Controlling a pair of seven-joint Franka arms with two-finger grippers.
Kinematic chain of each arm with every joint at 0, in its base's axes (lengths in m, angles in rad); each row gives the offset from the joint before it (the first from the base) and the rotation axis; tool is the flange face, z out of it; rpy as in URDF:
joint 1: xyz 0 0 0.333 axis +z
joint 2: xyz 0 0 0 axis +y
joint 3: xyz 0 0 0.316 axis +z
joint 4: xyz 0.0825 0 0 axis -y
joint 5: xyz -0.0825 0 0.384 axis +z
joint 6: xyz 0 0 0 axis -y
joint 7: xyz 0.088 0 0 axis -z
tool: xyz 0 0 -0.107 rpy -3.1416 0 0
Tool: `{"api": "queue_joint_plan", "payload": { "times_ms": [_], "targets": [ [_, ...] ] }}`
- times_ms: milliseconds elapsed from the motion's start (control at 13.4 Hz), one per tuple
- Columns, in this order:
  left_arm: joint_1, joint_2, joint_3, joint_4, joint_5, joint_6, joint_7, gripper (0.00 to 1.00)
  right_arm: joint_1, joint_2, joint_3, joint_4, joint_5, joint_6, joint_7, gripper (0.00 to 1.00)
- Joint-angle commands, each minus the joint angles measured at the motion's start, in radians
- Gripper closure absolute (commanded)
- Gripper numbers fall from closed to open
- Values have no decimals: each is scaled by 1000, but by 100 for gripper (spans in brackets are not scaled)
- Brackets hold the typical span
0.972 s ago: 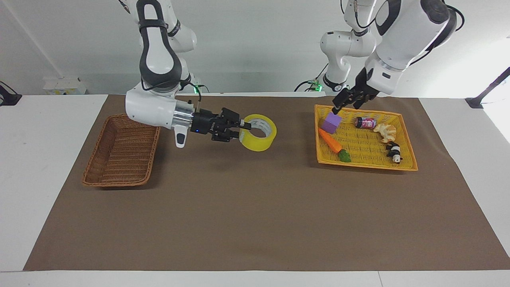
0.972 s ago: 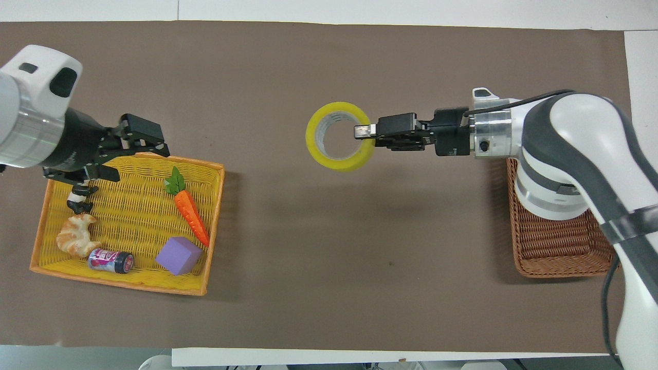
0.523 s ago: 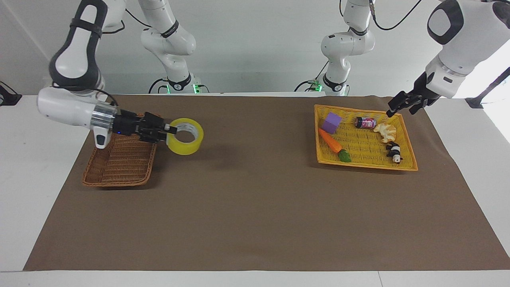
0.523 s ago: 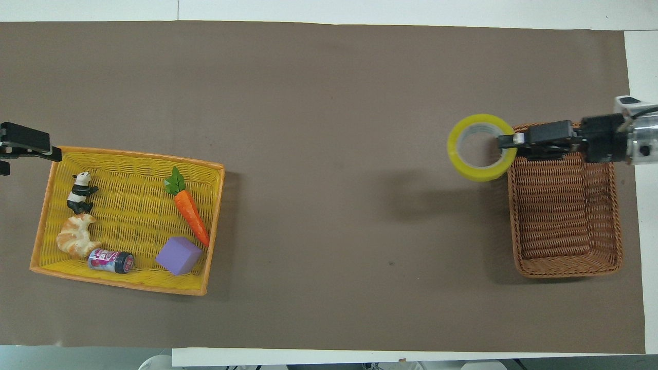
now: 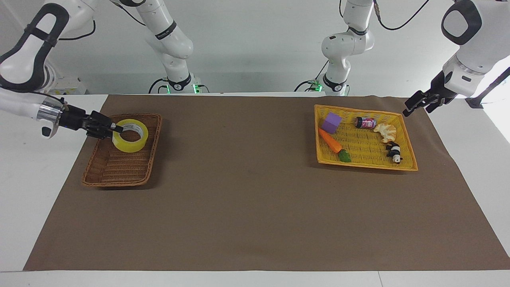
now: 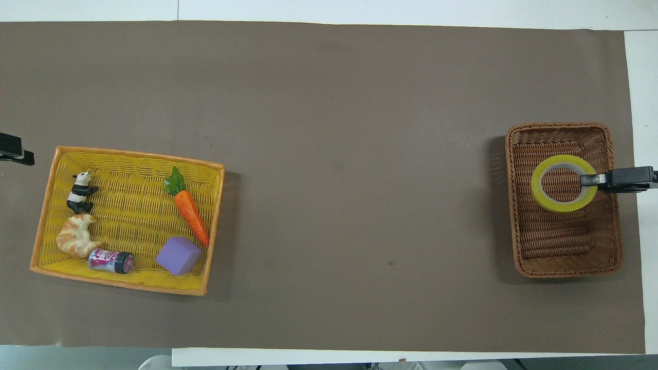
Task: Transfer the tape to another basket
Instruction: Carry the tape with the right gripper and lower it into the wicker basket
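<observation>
White-walled room, white bench (image 5: 24, 191) under a brown mat (image 5: 255, 207). Nearest the robots along the right arm's end: brown wicker basket (image 5: 99, 177), and over it, hanging in the air, the tape (image 5: 130, 136), hole facing up, not yet resting on the weave as far as can be judged. Pinched through its wall by the right gripper (image 5: 116, 128), one finger inside the core, one outside; forearm stretched nearly level from outside the bench edge. Likely light, stiff and smooth-skinned, so best held across wall and core, exactly there. Toward the left arm's end: yellow tray (image 5: 404, 131) with purple block (image 5: 331, 122), carrot (image 5: 334, 145), can (image 5: 365, 122), croissant (image 5: 385, 131), panda (image 5: 394, 152). Over that bench corner, waiting: left gripper (image 5: 416, 104), raised, fingers wide open.
</observation>
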Motion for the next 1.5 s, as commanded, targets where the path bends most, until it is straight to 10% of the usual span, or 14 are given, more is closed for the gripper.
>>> {"api": "queue_joint_plan", "payload": {
  "times_ms": [0, 673, 1196, 1421],
  "targets": [
    [-2, -11, -6, -12, 21, 1, 6, 0, 1, 7, 17, 31, -74, -9, -4, 100],
    [-16, 1, -61, 0, 83, 112, 26, 0, 6, 4, 17, -26, -183, 45, -29, 100],
    [-11, 95, -110, 181, 142, -52, 30, 0, 9, 5, 17, -67, -206, 86, -62, 98],
    [-28, 126, -113, 192, 148, -61, 30, 0, 12, 5, 17, -67, -209, 93, -62, 71]
  ]
}}
